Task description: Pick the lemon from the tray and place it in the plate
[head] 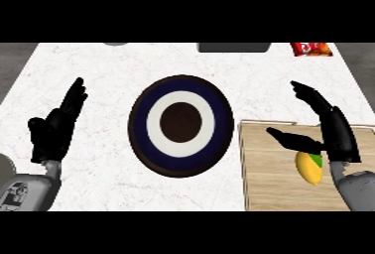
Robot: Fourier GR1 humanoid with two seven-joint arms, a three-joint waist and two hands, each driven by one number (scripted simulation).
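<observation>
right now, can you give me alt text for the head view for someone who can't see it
A yellow lemon lies on a wooden tray at the right of a white counter, just beneath the robot's open right hand. A dark ringed plate sits at centre, and the open left hand rests at left.

a white, faintly veined marble bench (110, 64) fills most of the view. at its far edge, right of centre, sits a dark grey flat rectangular object (234, 47), cut off by the frame. further right along the same edge lies a red snack packet with pale lettering (311, 48). a small grey rounded shape (115, 43) shows at the far edge, left of centre, too little visible to identify.
</observation>
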